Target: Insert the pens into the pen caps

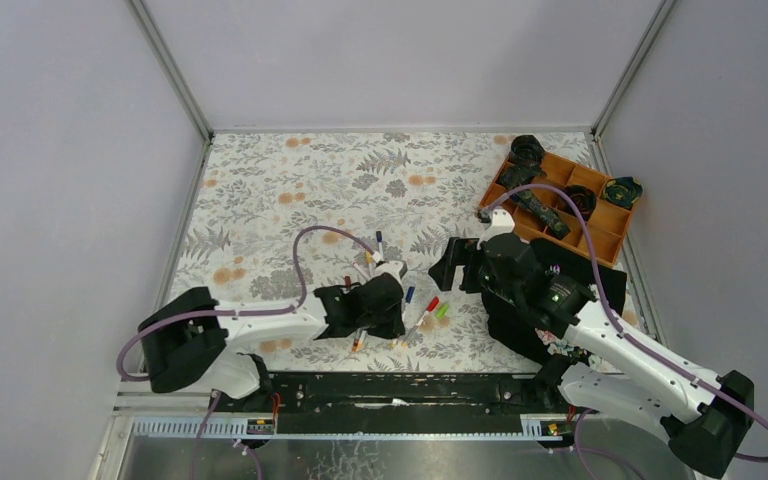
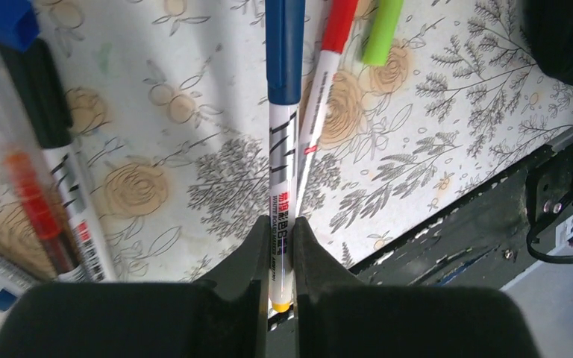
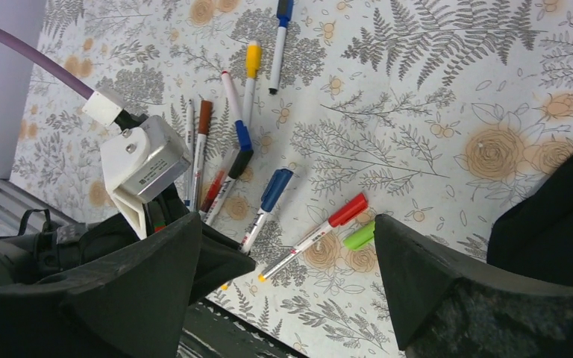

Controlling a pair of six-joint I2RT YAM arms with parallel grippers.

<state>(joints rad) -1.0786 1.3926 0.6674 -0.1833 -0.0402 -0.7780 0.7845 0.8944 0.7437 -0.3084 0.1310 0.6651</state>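
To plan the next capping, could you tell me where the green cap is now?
In the top view the green cap lies on the patterned table near its front middle, just right of the red-capped pen.

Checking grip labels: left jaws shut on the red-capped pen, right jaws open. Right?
No. The left jaws are shut on the blue-capped pen, per the left wrist view; the red-capped pen lies beside it. The right jaws are open.
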